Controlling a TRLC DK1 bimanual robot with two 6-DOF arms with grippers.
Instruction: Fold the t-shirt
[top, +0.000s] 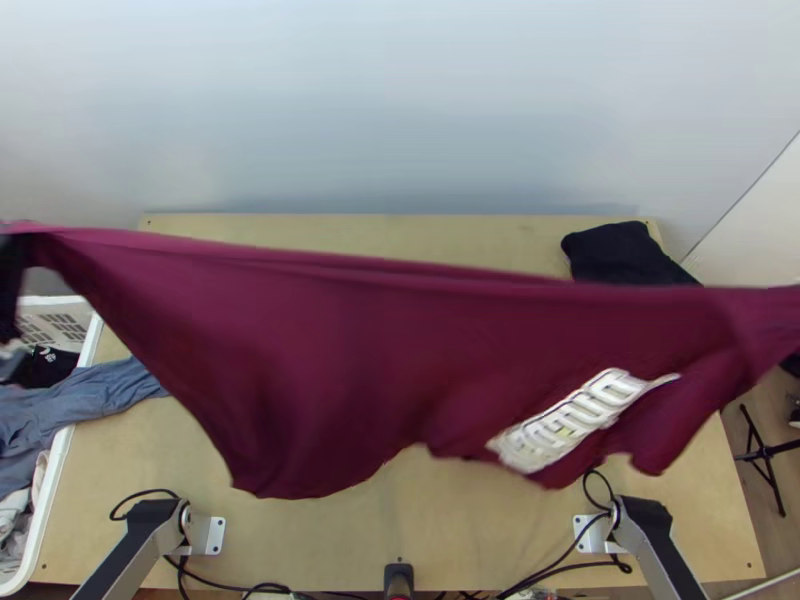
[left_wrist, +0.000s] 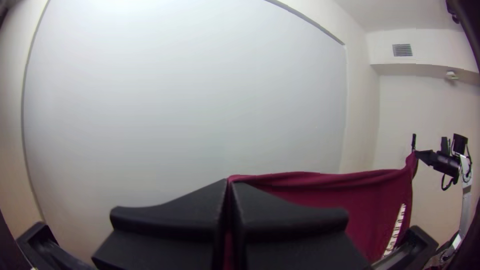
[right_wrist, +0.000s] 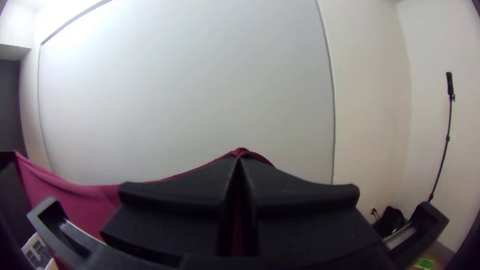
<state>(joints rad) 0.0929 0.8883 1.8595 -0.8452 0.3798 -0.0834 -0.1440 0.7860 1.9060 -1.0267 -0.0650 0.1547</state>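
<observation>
A: What is standing nearest us?

B: The left arm and the right arm are standing at the near edge of the counter, and a black cable is curling beside the left one's base.

A: And along the left side?

B: A white basket is holding clothes, and a grey-blue garment is trailing over its rim onto the counter.

A: Where is the t-shirt?

B: The maroon t-shirt is hanging in the air above the middle of the counter, stretching sideways between the left end effector and the right end effector. Its upper edge is running almost straight, its lower edge is dipping unevenly, and a white print is showing toward the right.

A: Are both gripping it?

B: Yes. Each is pinching a bit of the cloth between fingers that are pressing together, one at either end of that upper edge. I can't tell which part of the shirt each is pinching.

A: What is lying farther back?

B: A black cloth is lying near the counter's far right corner, partly behind the shirt. Beyond the far edge, a pale wall is rising.
</observation>
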